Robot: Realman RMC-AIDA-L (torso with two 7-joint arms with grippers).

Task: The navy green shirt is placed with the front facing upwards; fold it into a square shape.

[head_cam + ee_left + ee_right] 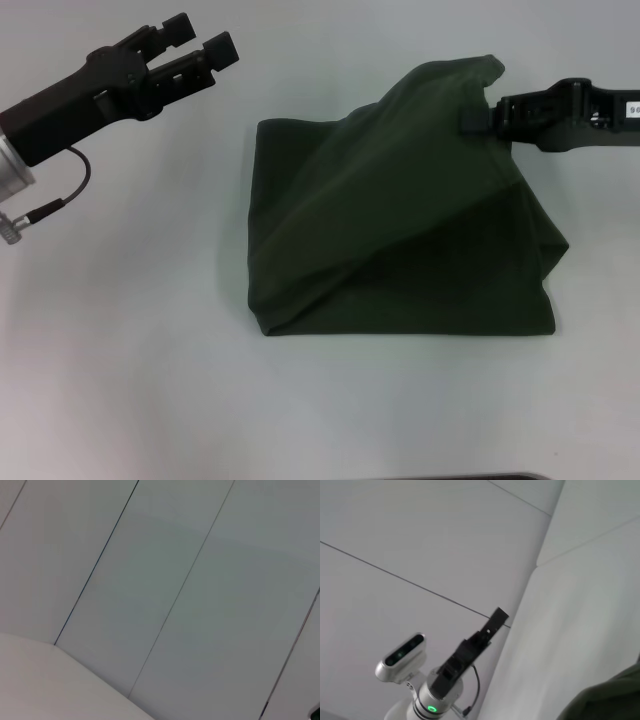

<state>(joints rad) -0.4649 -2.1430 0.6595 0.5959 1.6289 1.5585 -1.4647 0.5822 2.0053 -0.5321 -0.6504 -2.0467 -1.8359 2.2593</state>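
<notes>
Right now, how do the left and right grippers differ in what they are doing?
The left gripper hangs open and empty, off to the shirt's left; the right gripper is shut on the navy green shirt, holding its far right corner lifted. Both are black.

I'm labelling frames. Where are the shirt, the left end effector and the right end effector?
navy green shirt (400, 250), head view, middle of the cloth.
left end effector (200, 45), head view, between fingertips.
right end effector (478, 115), head view, tip pinching the lifted cloth.

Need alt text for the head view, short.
A dark green shirt, partly folded, lies on a pale table; the right claw is shut on its far right corner, lifting it into a peak. The left claw hovers open off to the left, clear of the cloth.
</notes>
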